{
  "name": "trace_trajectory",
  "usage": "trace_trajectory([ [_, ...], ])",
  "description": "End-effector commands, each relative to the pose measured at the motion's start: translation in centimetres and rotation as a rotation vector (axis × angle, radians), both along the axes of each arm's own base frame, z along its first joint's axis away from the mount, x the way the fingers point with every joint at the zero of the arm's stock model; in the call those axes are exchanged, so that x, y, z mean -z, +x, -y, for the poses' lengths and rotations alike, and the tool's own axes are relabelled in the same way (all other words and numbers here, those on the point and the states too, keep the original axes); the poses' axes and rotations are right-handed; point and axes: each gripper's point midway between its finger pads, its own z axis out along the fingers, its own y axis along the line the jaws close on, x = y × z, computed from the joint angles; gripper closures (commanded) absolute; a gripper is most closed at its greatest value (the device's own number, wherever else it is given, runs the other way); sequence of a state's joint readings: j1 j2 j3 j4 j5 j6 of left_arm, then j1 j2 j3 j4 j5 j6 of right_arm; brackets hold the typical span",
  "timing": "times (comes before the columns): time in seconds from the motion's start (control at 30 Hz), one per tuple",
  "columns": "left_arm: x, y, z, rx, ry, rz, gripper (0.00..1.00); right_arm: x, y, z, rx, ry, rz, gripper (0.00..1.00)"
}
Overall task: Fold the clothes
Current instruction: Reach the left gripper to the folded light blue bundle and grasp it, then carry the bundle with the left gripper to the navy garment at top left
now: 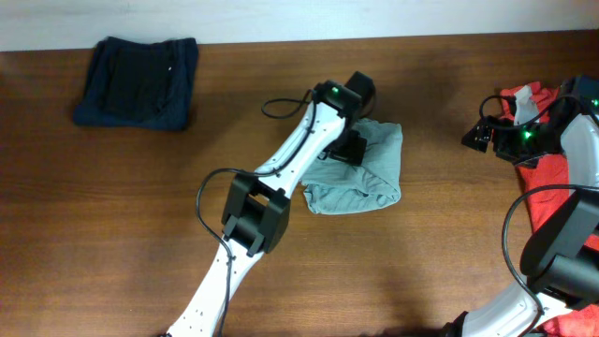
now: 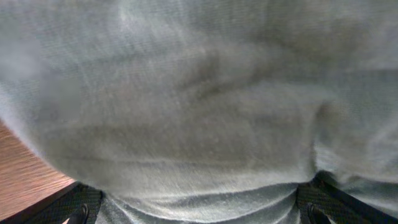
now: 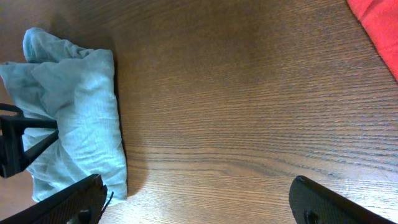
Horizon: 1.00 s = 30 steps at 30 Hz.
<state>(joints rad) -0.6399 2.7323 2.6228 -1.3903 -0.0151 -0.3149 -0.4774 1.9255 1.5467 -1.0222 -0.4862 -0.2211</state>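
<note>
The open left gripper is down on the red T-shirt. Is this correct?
No. The open left gripper is down on the pale grey-blue T-shirt, as the overhead view shows; the red T-shirt lies apart, by the right arm.

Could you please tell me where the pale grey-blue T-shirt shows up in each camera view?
Overhead: the T-shirt lies bundled at centre, right by the left gripper.
Left wrist: the T-shirt fills nearly the whole frame.
Right wrist: the T-shirt lies at the left edge.
Shared landmark: the brown wooden table, visible in all three.
</note>
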Motion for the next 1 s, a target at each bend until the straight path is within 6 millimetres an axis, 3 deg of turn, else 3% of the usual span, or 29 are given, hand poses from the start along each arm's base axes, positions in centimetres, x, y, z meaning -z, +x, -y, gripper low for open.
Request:
trace_trajectory([
  [0.0, 6.8, -2.1, -1.5, -0.016, 0.068, -0.146, 0.01, -0.6, 0.2, 0.3, -0.004, -0.019, 0.014, 0.01],
  [0.03, 7.2, -2.5, -1.3, -0.007, 0.047, -0.173, 0.01, -0.6, 0.2, 0.3, -0.004, -0.019, 0.014, 0.01],
  [0.1, 7.6, -3.0, -0.9, 0.019, 0.015, -0.209, 0.11, -0.6, 0.2, 0.3, -0.004, -0.019, 0.014, 0.01],
  [0.27, 7.7, -3.1, -0.9, 0.022, 0.017, -0.21, 0.59, -0.6, 0.2, 0.3, -0.004, -0.019, 0.014, 0.01],
  [0.37, 7.7, -3.1, -0.9, 0.022, 0.017, -0.21, 0.82, -0.6, 0.2, 0.3, -0.004, -0.019, 0.014, 0.02],
  [0.47, 7.6, -3.0, -0.9, 0.022, 0.019, -0.207, 0.99, -0.6, 0.2, 0.3, -0.004, -0.019, 0.014, 0.01],
  [0.63, 4.5, -0.5, -2.8, 0.016, 0.115, -0.09, 1.0, -0.6, 0.2, 0.3, -0.004, -0.019, 0.014, 0.01],
  [0.77, -1.1, 3.0, -4.3, 0.0, 0.175, 0.104, 1.0, -0.6, 0.2, 0.3, -0.004, -0.019, 0.014, 0.01],
  [0.87, -6.2, 5.1, -4.1, 0.007, 0.102, 0.238, 0.99, -0.6, 0.2, 0.3, -0.004, -0.019, 0.014, 0.01],
  [0.97, -10.0, 6.5, -5.0, -0.03, 0.053, 0.317, 1.0, -0.6, 0.2, 0.3, -0.004, -0.019, 0.014, 0.01],
])
